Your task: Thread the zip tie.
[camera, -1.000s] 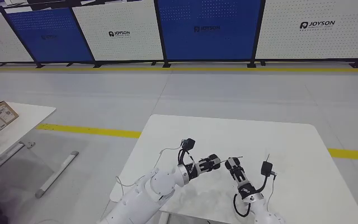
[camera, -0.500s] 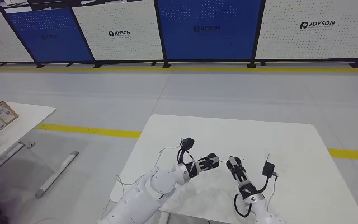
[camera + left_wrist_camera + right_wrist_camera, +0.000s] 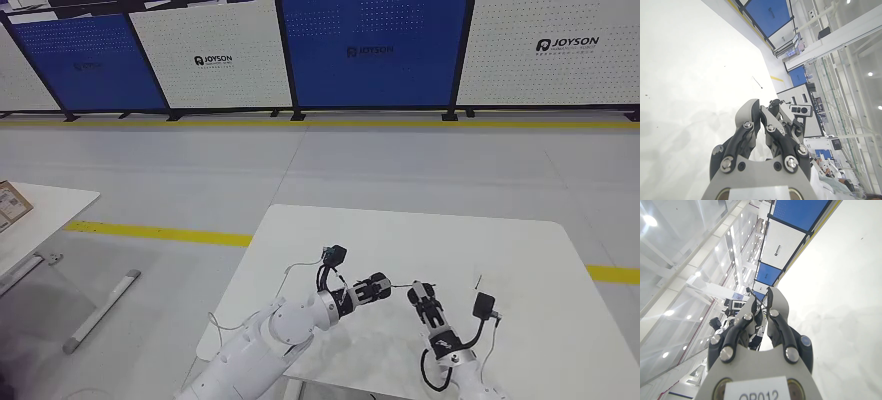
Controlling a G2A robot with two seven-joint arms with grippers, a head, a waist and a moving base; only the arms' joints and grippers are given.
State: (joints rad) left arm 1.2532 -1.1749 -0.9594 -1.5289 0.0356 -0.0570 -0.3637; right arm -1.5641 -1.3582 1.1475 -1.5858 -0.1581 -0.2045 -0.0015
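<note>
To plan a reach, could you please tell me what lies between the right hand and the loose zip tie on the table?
Only bare table separates the right hand from the loose zip tie, per the top view.

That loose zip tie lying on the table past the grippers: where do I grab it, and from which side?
Probably the strap of the loose zip tie, near its small head, coming straight down and closing across its width. It lies flat and thin on the table, so a side approach has no edge to catch.
</note>
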